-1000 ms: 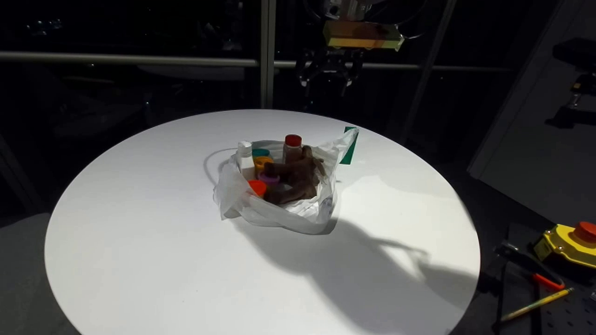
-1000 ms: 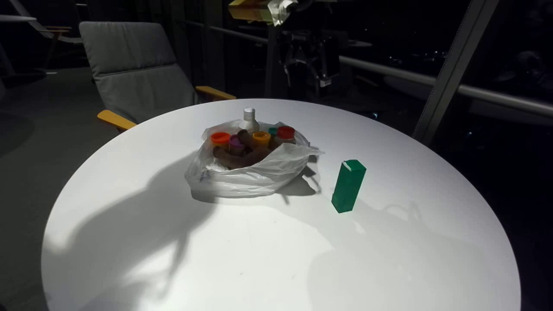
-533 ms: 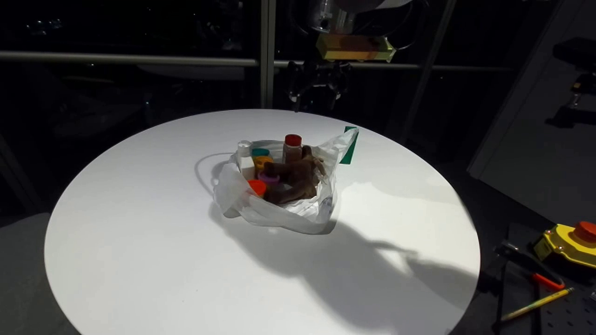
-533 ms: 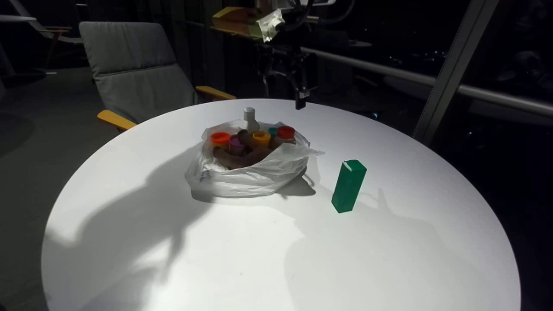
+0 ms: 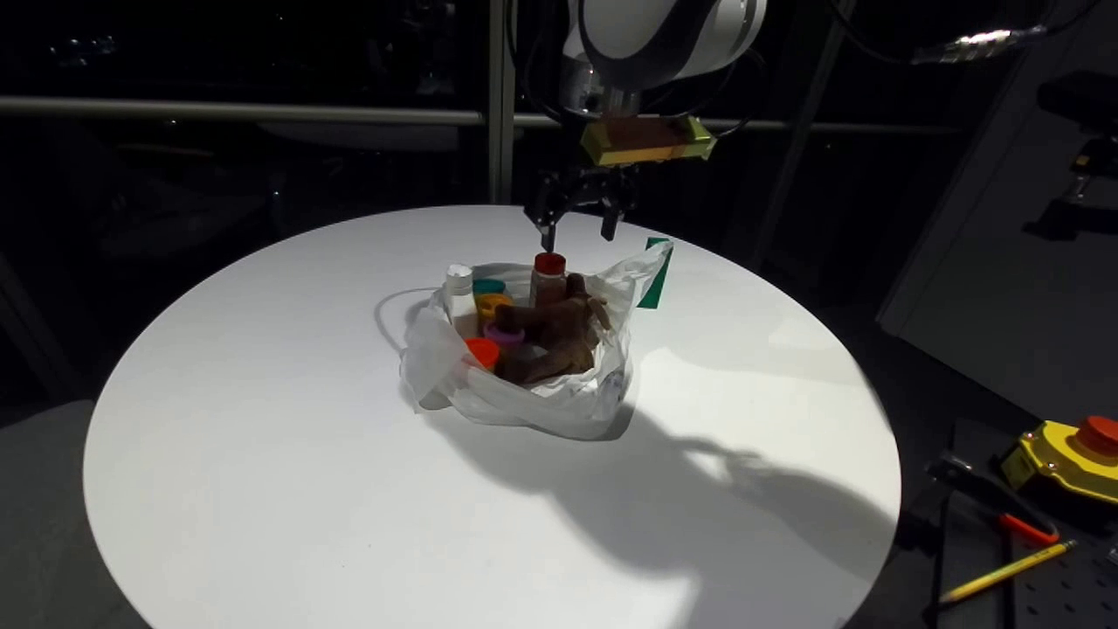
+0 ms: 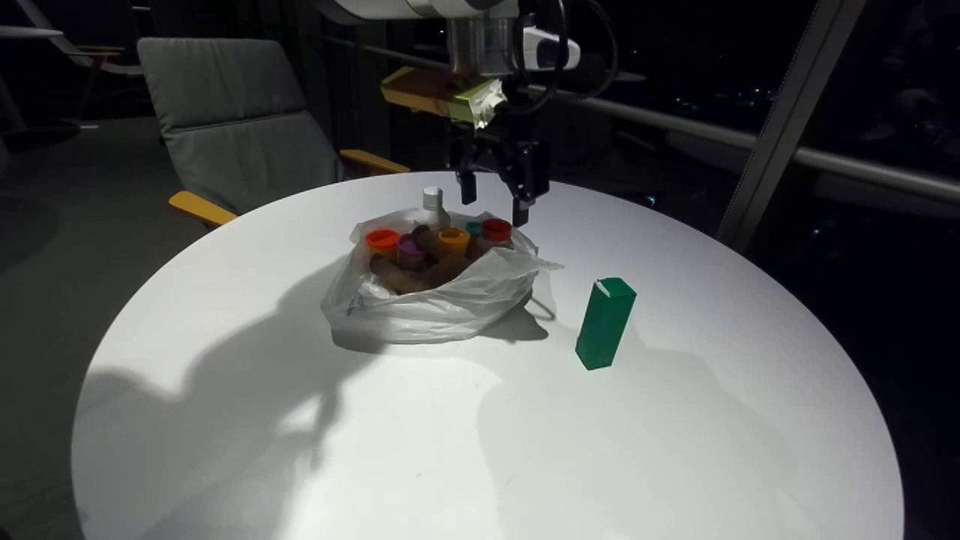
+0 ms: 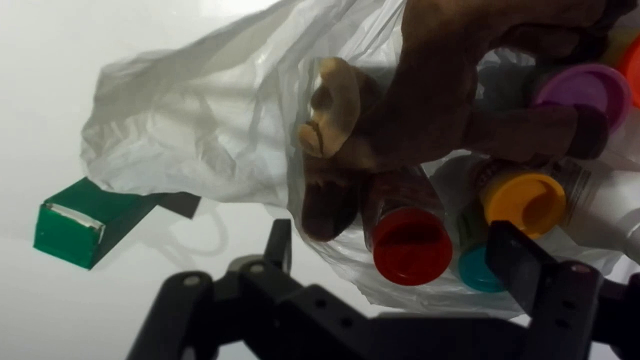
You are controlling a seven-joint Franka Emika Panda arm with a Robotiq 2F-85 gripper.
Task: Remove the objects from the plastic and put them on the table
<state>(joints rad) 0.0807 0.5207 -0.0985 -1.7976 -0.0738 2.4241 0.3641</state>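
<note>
Black end effector [image 5: 578,236], jaws apart, lower than before, nearer red-capped jar [image 7: 412,242].

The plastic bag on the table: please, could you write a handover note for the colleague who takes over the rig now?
Gripper: open, holding nothing, above the plastic bag near the red-lidded jar.
In the bag: that jar, white bottle, brown object, orange-red-lidded pot, purple-lidded pot, amber-lidded pot, teal-lidded pot.
Done: no removal can be confirmed; a green box stands on the table outside the bag, its origin unclear.
Left: lift the bag's contents onto the table.
</note>
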